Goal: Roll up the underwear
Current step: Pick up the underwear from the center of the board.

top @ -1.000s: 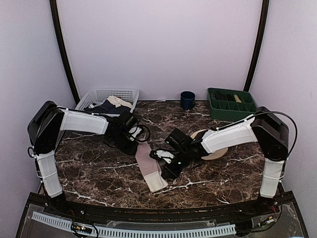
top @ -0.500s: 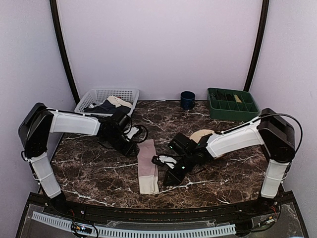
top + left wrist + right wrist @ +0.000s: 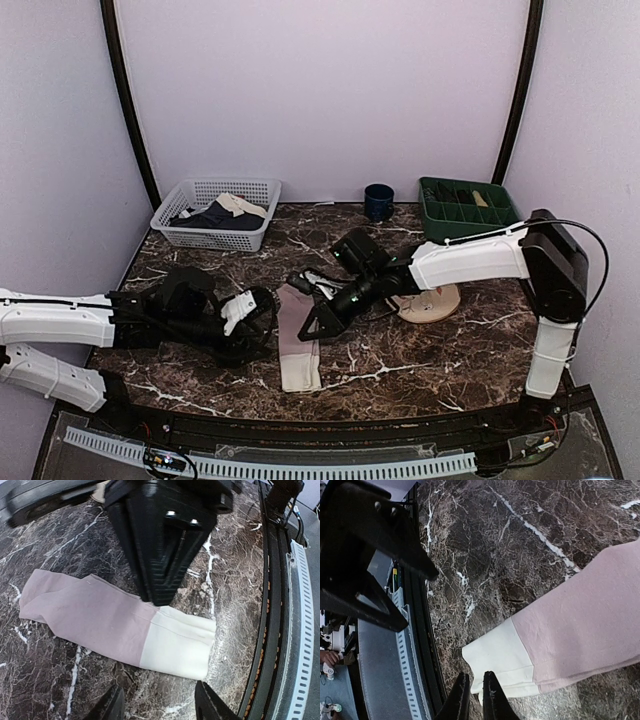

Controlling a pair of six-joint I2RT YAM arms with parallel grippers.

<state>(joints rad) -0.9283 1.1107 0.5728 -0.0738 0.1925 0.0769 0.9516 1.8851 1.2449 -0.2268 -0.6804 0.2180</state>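
The underwear (image 3: 296,338) lies flat on the marble, folded into a long narrow strip that is pink with a cream waistband end (image 3: 300,375) toward the front edge. My left gripper (image 3: 262,322) reaches in from the left, just beside the strip. In the left wrist view it (image 3: 160,707) stands open over bare marble, short of the cream end (image 3: 177,642). My right gripper (image 3: 308,328) hovers at the strip's right side. Its jaws (image 3: 476,697) are parted by a narrow gap and hold nothing, next to the cream edge (image 3: 500,655).
A white basket (image 3: 185,192) holding dark navy and beige cloth sits at the back left. A blue mug (image 3: 378,202) and a green tray (image 3: 467,210) are at the back. A round plate (image 3: 432,303) lies under the right arm. The table's front rail (image 3: 280,630) runs close by.
The left arm swung from behind the strip up to its near-left side, its jaws opening wider. The right gripper parted slightly and moved back from the cream end. The strip now lies straighter.
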